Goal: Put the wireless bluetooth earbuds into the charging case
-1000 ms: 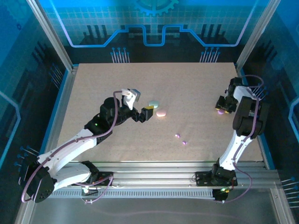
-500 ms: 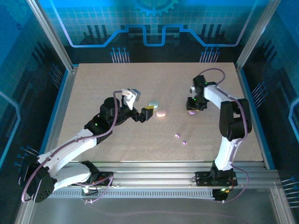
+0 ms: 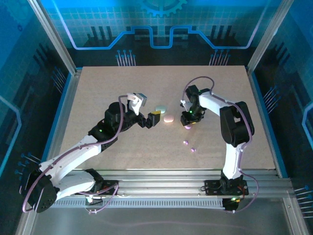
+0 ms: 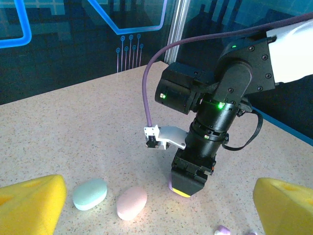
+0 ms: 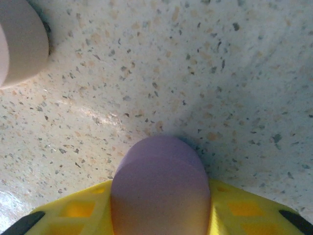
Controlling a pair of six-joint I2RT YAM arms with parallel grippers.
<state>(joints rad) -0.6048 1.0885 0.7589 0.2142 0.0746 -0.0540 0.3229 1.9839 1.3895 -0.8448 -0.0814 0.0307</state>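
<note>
R gripper [image 3: 188, 123] is clamped on the lilac case [image 5: 160, 188]: its yellow pads [image 5: 93, 201] press it from both sides, w/ the rounded end sticking out past the tips. This gripper points down, tips low over the table [image 3: 98, 88], near the centre & a bit toward the right edge. Can't tell if the case touches the surface.

The pink case [image 3: 168, 118] lies just left of that gripper, apart from it. The mint case [image 3: 161, 108] is just beyond the pink one toward the far-left corner, close to it but w/ a gap btwn them. Both lie flat.

L gripper [image 3: 152, 118] has its jaws spread wide w/ nothing btwn them, aimed at the pink & mint cases from the left-edge side. Its yellow fingers are high above the table. In the L wrist view the two cases sit side by side ahead of the fingers, w/ the R gripper upright behind them.

The earbuds [image 3: 185, 142] are two tiny lilac pieces loose on the table, btwn the R gripper & the near edge, slightly right of centre. They lie near each other, not touching, one closer to the near edge & a little further right. No finger touches them, & they're well apart from the L gripper
</note>
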